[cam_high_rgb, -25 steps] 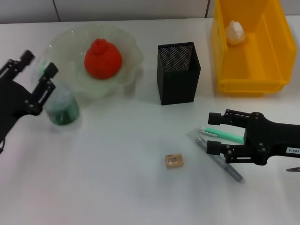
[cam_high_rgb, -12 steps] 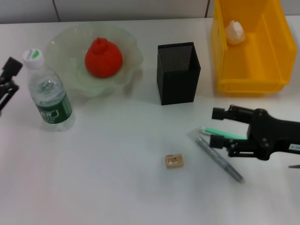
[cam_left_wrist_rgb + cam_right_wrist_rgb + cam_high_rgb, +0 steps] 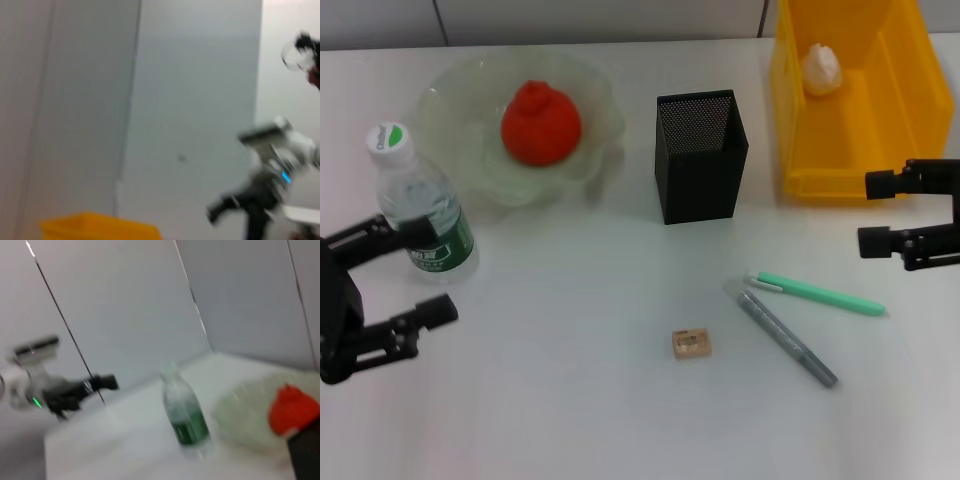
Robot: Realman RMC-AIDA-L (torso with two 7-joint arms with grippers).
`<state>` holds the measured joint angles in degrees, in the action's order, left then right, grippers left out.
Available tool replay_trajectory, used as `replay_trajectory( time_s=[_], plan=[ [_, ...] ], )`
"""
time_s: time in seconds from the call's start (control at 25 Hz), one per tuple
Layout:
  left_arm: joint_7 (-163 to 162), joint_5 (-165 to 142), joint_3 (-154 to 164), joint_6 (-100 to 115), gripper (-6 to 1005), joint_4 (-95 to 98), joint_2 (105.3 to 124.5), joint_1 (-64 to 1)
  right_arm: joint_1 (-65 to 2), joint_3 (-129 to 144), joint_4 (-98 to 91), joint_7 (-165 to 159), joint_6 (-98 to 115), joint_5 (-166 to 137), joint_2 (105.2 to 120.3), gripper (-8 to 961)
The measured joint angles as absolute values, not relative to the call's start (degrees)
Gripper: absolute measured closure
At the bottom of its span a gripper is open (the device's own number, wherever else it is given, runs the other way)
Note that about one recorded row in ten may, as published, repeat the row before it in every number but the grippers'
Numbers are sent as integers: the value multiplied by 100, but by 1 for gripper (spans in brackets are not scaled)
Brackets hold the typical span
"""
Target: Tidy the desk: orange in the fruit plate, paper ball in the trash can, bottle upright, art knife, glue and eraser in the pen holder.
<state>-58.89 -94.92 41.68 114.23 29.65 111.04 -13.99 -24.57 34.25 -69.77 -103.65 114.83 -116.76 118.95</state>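
We see the bottle [image 3: 420,205] upright on the tabletop [image 3: 570,400] beside the fruit plate [image 3: 590,110], which holds the orange [image 3: 540,122]. Our left pincer [image 3: 415,275] gapes wide, empty, near the bottle; our right pincer [image 3: 875,213] also gapes empty, before the trash can [image 3: 900,110].

Looks like a robot lab/test room w/ an office-style setup. White desk [image 3: 570,400] fills the frame, pale panelled wall w/ seams along the top. In the left wrist view, grey wall panels and the robot's other arm at right.
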Motion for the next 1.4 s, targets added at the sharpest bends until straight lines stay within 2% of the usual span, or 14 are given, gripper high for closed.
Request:
replay_trajectory(
  time_s=[0.12,0.16,0.24,0.28,0.56,0.84,1.24,1.4],
  plan=[
    [-6028,-9975,4145,11400,229,3007,11083,-1547,-2719,4634,-8939,-12292,11534,-12503,11909,102],
    [-6056,-10105,4130,11378,229,3021,11098,-1593,-2719,4634,-8939,-12292,11534,-12503,11909,102],
    [-6125,-10262,4112,11256,229,3031,11145,-1686,-3202,5614,-9696,-13409,11630,-13658,11913,101],
    [-6125,-10262,4112,11256,229,3031,11145,-1686,-3202,5614,-9696,-13409,11630,-13658,11913,101],
    [-6417,-10273,4124,11028,229,3028,11173,-1767,-4295,7815,-9063,-14898,11371,-15352,11938,101],
    [-6544,-10286,4171,10884,229,3005,11190,-1791,-4386,9001,-8553,-15432,10615,-15520,11951,102],
    [-6548,-10286,4177,10865,229,2985,11197,-1846,-4342,9248,-7931,-15214,10102,-15611,11953,106],
    [-6554,-10336,4180,10862,229,2978,11215,-1882,-4323,9258,-7829,-15110,10008,-15614,11950,147]
  ],
)
